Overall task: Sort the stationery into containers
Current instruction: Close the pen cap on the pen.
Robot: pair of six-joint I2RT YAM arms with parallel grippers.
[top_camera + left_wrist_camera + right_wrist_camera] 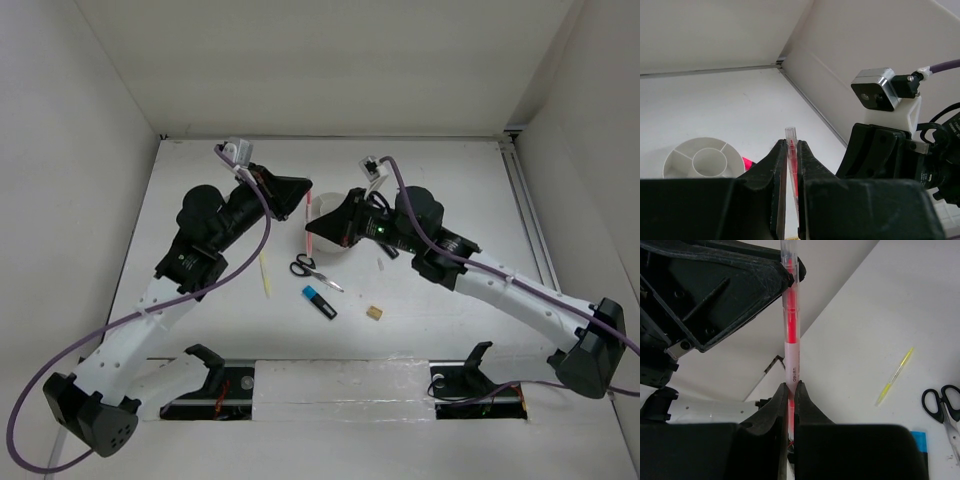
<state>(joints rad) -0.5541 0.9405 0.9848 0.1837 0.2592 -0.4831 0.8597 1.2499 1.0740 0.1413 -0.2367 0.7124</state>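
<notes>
A thin red pen [309,222] hangs above the table, gripped in two places. My left gripper [790,142] is shut on its clear upper end [791,150]. My right gripper [792,385] is shut on its lower, white-labelled part [791,352]. From above, the two grippers [301,203] [314,233] meet over the round white divided tub [702,157], which is mostly hidden in the top view. A pink highlighter [747,163] lies beside the tub. On the table lie black-handled scissors [312,271], a blue-and-black highlighter [320,301], a pale yellow pen [265,272] and a tan eraser [375,313].
White walls enclose the table on the left, back and right. A small white piece [383,268] lies right of the scissors. The arm bases and a rail run along the near edge [340,385].
</notes>
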